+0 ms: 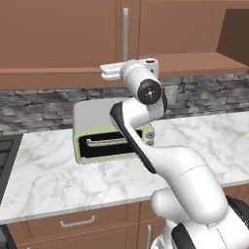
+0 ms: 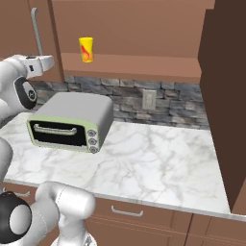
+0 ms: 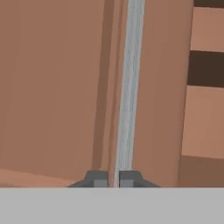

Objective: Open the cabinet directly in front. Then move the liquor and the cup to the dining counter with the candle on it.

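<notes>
We have our two-finger gripper [image 3: 113, 178] raised to the brown wooden wall cabinet [image 1: 63, 34], its dark fingertips [image 3: 97, 178] nearly shut in front of the foot of the left door's vertical silver bar handle [image 3: 127, 87]. The tips are not clamped on the bar, and the hand view is too tight for us to be sure they touch it. The right door already stands swung out at the right of the right base view, and the yellow tapered cup [image 2: 86, 49] stands on the bared shelf.

We have yet to grip the handle; once we do, if we pull straight back instead of following the door's arc, the fingers may slide off its end. Swinging wide risks our elbow clipping the grey toaster oven with its pale green front [image 2: 72, 121] below on the white veined marble worktop [image 2: 153, 158].
</notes>
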Controlling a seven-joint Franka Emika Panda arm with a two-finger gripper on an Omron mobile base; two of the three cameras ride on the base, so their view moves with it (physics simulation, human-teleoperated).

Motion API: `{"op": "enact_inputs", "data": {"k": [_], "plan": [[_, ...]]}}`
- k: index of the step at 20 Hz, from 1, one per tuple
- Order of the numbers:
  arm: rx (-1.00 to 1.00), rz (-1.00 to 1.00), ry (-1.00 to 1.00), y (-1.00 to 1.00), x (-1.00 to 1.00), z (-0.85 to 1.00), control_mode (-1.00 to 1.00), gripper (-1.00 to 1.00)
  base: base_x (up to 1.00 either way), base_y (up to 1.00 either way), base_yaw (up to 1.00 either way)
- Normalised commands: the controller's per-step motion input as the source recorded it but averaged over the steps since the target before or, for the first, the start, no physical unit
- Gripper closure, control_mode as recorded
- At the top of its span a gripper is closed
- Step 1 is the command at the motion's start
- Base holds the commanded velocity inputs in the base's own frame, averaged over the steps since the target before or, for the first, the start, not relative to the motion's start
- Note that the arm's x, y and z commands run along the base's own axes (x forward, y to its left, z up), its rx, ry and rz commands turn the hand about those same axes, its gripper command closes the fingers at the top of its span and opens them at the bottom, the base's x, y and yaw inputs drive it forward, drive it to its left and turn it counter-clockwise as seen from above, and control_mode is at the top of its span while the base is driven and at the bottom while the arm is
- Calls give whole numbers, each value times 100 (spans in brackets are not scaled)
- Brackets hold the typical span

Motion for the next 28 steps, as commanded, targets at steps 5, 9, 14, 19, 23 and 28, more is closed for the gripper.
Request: {"op": "enact_inputs", "data": {"k": [5, 9, 14, 19, 23, 28], "plan": [[-9, 0, 15, 40, -100, -11, -100, 100, 0, 0, 0], [-10, 0, 17, 51, -100, -16, -100, 100, 0, 0, 0], [-9, 1, 16, 54, -100, -16, -100, 100, 0, 0, 0], [-3, 0, 3, 15, -83, 0, -100, 100, 0, 0, 0], [0, 0, 0, -12, -58, 17, -100, 100, 0, 0, 0], [0, 0, 0, -42, -7, 21, -100, 100, 0, 0, 0]]}}
